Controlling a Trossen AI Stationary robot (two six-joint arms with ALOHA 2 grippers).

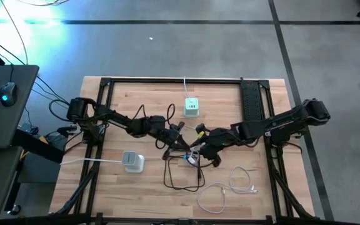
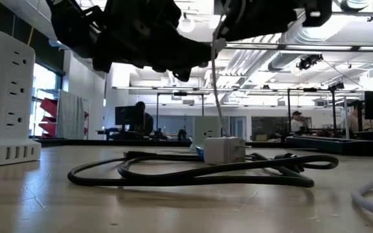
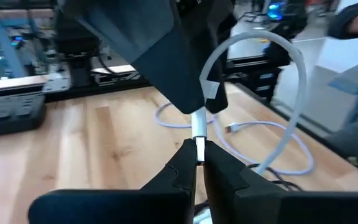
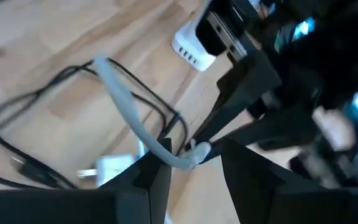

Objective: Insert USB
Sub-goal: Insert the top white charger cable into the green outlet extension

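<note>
A white cable with a USB plug (image 3: 198,127) is held above the middle of the table between both grippers. My left gripper (image 3: 199,152) is shut on the plug. My right gripper (image 4: 194,165) is opening around the cable (image 3: 207,87) just behind the plug, and the two stand tip to tip (image 1: 189,140). From there the cable (image 2: 219,97) runs down to a small white adapter block (image 2: 225,149) resting on the table among black cable loops (image 2: 193,169). A white power cube (image 1: 192,107) stands on the far side of the grippers. My left gripper pinches the USB plug (image 3: 198,144) between its two fingertips, at the plug's free end. The plug is lifted clear of the table and points away from the fingers toward my right gripper. My right gripper is opening, with the white cable (image 3: 206,93) just behind the plug loose between its fingers. In the right wrist view the cable (image 4: 178,157) lies across one fingertip. The rest of the cable hangs below to the adapter block on the table.
A white charger (image 1: 133,161) with its own cord lies near the table's left side. A loose white cable (image 1: 230,186) is coiled toward the near right. A tall white outlet tower (image 2: 5,97) stands at the left in the low view.
</note>
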